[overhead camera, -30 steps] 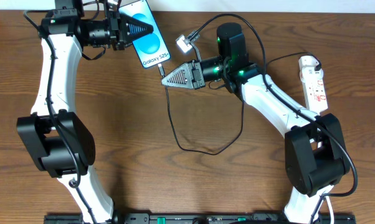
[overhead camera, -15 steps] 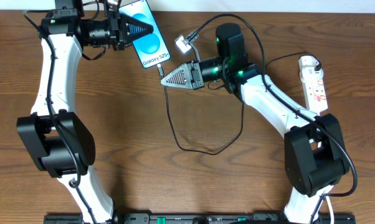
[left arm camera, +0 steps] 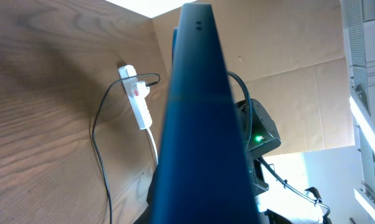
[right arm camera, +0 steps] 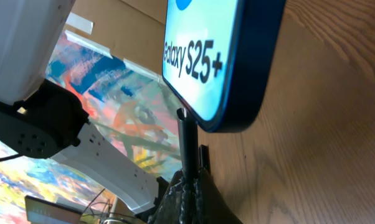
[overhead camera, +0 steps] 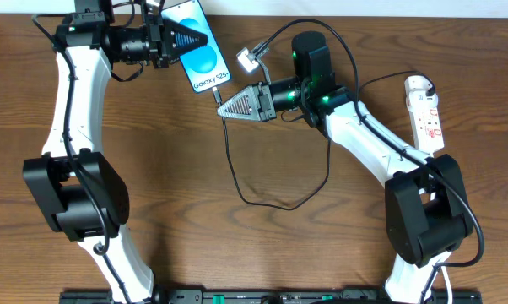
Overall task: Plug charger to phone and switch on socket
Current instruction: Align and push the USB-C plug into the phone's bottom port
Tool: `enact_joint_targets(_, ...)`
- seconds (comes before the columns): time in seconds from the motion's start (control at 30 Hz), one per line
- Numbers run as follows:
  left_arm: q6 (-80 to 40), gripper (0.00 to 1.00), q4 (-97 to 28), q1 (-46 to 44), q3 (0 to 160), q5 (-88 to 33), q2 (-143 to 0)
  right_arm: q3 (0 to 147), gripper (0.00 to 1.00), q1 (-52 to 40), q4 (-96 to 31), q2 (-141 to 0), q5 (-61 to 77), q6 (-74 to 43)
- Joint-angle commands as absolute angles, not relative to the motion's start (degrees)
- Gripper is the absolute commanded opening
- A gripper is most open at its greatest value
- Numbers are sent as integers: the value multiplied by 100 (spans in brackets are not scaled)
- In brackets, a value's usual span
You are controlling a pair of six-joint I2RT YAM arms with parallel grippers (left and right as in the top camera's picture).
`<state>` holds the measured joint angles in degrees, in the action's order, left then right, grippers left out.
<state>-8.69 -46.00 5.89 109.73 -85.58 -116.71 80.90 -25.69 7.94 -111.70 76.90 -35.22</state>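
Observation:
The phone (overhead camera: 205, 57), blue screen reading "Galaxy S25+", is held at the table's back by my left gripper (overhead camera: 205, 40), shut on its upper part. In the left wrist view its dark edge (left arm camera: 200, 124) fills the middle. My right gripper (overhead camera: 223, 106) is shut on the charger's plug tip (right arm camera: 187, 143), whose tip meets the phone's bottom edge (right arm camera: 237, 118). The black charger cable (overhead camera: 237, 177) loops over the table and runs back toward the socket (overhead camera: 427, 114), a white strip at the far right, also in the left wrist view (left arm camera: 137, 102).
My right arm's wrist camera shows right of the phone. The wooden table (overhead camera: 237, 253) extends forward. Both arm bases stand at the front left and front right.

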Motion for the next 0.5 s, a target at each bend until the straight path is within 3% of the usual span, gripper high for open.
enact_joint_targets(0.0,-751,7,-4578,565,11032,-8783,-11594,8088,1,-2589,786,-11026,7553,-3535)
enact_joint_targets(0.47,-751,7,-4580,565,11032,-8785,-11594,8088,1,-2569,676,-11026,7190,-3776)
